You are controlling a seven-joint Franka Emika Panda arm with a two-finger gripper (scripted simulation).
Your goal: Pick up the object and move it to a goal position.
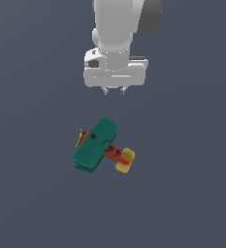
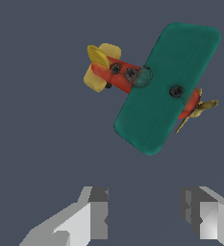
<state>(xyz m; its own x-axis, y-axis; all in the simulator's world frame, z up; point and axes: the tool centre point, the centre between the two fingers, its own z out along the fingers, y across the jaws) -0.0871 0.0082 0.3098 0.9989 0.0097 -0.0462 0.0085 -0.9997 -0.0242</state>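
Fingers [image 2: 98, 214] spread, empty, apart from the toy biplane [image 1: 96, 145] on bare floor.

The toy biplane [image 2: 154, 91] looked like smooth moulded plastic: teal wings with a soft satin sheen, a glossier red-orange fuselage, matt yellow tail and propeller, and small dark studs. The gripper [image 2: 144, 218] appeared as smooth, pale grey matt casing with darker inner pads. The ground [image 1: 32, 193] was flat, untextured, matt slate-blue
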